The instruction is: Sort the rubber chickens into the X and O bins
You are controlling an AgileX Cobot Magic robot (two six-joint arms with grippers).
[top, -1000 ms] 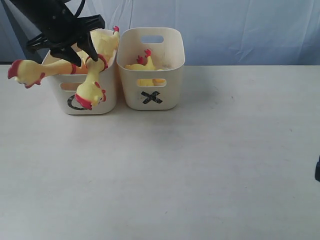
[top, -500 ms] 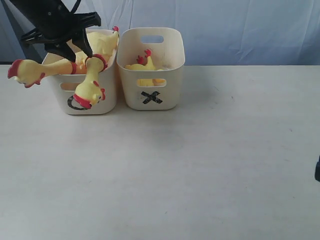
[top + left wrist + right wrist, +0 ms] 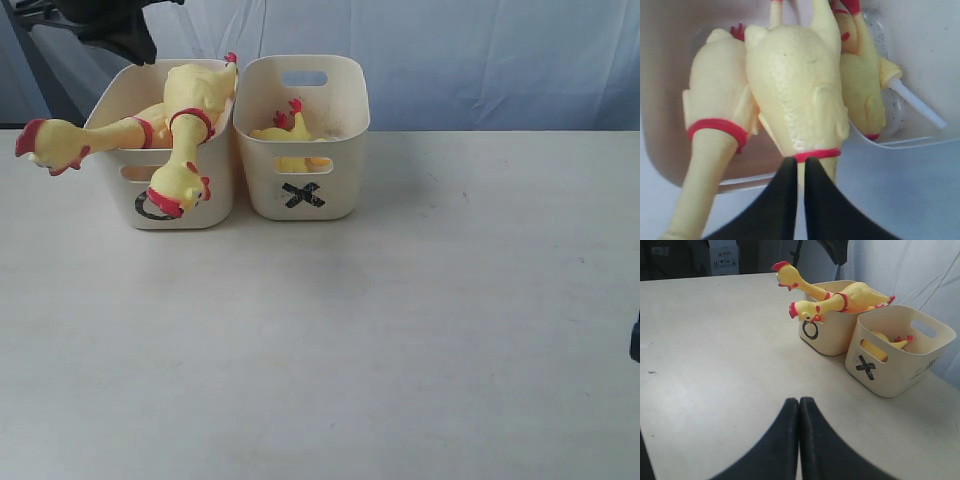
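Observation:
Two rubber chickens lie across the O bin (image 3: 218,200). One head (image 3: 55,143) sticks out to the left, the other (image 3: 180,185) hangs over the bin's front above the O mark. At least two smaller chickens lie inside the X bin (image 3: 340,180). My left gripper (image 3: 132,45) hovers above the O bin's back left corner. In its wrist view the left gripper (image 3: 800,162) is shut with nothing in it, over the middle chicken (image 3: 795,85). My right gripper (image 3: 799,402) is shut and empty over bare table, far from both bins (image 3: 832,335).
The two bins stand side by side at the back left of the white table (image 3: 400,320). A blue curtain (image 3: 480,60) hangs behind them. A dark piece of the right arm (image 3: 636,350) shows at the right edge.
The left gripper has risen up and to the left, away from the chickens in the O bin, and its jaws have closed. The chickens stay in place. The right gripper has not moved.

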